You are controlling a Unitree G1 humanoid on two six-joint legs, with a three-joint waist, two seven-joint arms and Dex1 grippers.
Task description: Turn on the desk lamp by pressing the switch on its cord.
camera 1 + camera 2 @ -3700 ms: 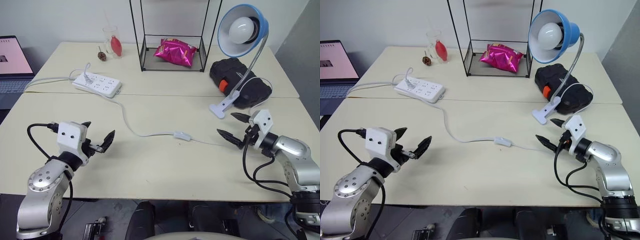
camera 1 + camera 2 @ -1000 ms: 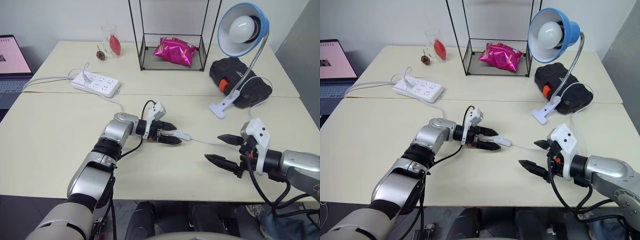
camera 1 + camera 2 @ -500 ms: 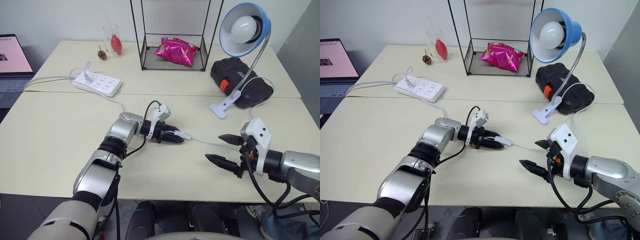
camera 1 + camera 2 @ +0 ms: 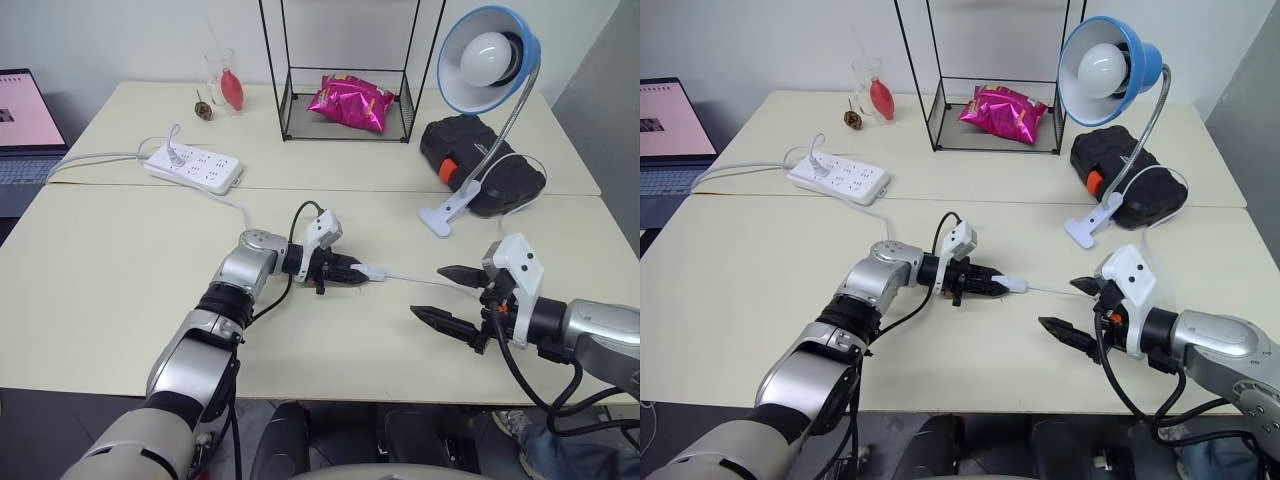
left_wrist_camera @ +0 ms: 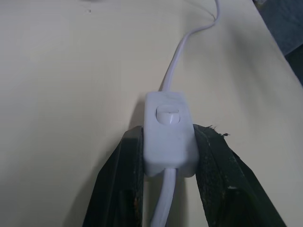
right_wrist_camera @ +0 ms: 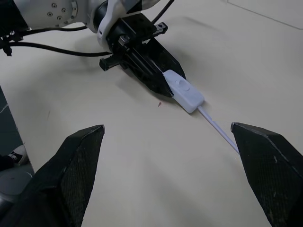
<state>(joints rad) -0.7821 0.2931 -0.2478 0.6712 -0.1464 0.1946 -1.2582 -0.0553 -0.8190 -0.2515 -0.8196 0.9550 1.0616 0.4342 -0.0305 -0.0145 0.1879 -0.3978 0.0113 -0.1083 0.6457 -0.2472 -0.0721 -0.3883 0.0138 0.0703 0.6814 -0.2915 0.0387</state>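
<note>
The left gripper (image 4: 352, 272) has its fingers clamped on the switch (image 5: 168, 134), mid-worktop (image 4: 120, 290) on its cord (image 4: 415, 281). The right gripper (image 4: 452, 296), fingers wide apart, holds nothing just beside it. A pink bag (image 4: 350, 103) lies in the wire rack (image 4: 345, 75); a glass (image 4: 226, 82) holds something red. The lamp (image 4: 487, 60) is unlit.

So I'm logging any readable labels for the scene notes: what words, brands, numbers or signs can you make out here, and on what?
None can be read.
The pink snack bag: print too small and crumpled to read.
The laptop screen: a pink page with a small dark mark, too small to read.
The switch, held in the left gripper: a plain oval button, no marking.
The power strip: no legible marking.
</note>
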